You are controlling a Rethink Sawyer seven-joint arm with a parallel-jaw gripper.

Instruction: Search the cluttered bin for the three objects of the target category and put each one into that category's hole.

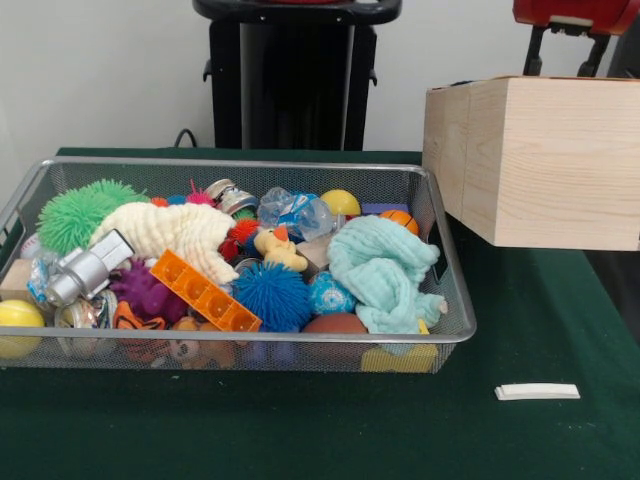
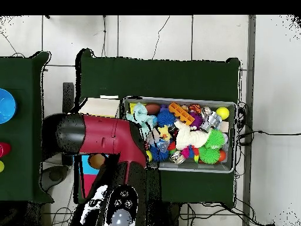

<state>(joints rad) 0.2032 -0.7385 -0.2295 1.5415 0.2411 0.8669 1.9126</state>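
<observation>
The silver wire-mesh bin (image 1: 455, 290) stands on the green table, full of toys; it also shows in the overhead view (image 2: 228, 166). A red frilly scrap (image 1: 240, 235) shows between a cream cloth and a toy duck; I cannot tell whether it is a fabric ball. No knotted fabric ball shows plainly. A pale wooden box (image 1: 550, 160) stands right of the bin, its top edge-on. The yellow top and its hole are hidden: in the overhead view the red arm (image 2: 100, 135) covers the boxes. The gripper (image 1: 563, 50) hangs above the wooden box at the top right.
The bin holds a green spiky ball (image 1: 75, 215), a cream cloth (image 1: 170, 230), a mint cloth (image 1: 380, 265), an orange block (image 1: 205, 292) and a blue spiky ball (image 1: 272, 295). A small white bar (image 1: 537, 391) lies on the table in front.
</observation>
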